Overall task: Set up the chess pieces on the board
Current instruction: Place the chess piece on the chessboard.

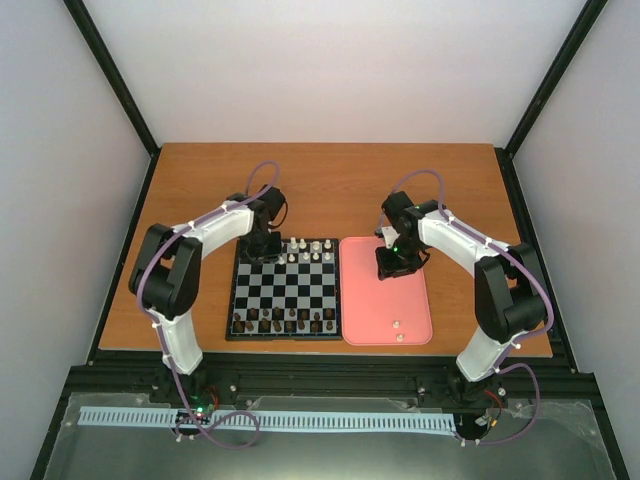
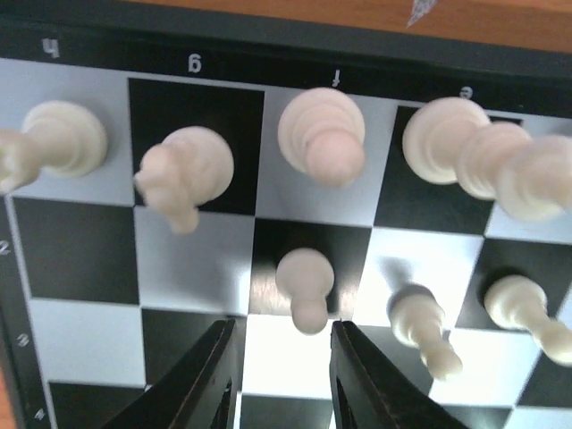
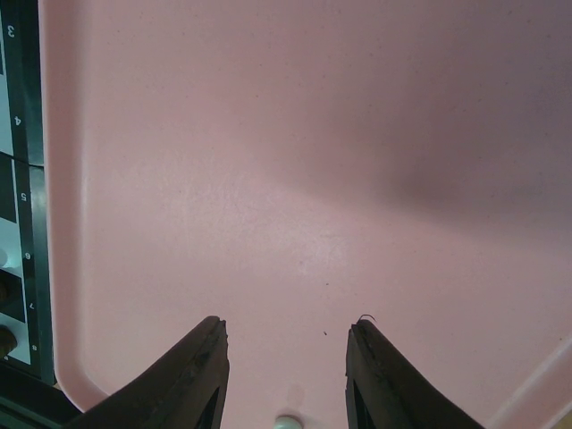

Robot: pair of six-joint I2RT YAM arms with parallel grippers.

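white chess pieces (image 1: 310,248) on the upper rows of the board (image 1: 285,290), both grippers empty

in the top view we see dark pieces (image 1: 285,322) along the board's lower edge and two loose white pieces (image 1: 397,325) low in the pink tray (image 1: 360,300) to its right. our left gripper (image 2: 284,329) hangs over the board's upper left, jaws apart, a pawn (image 2: 304,284) just above the gap, not clamped. our right gripper (image 3: 286,326) hovers over the tray's upper middle, fingers spread.
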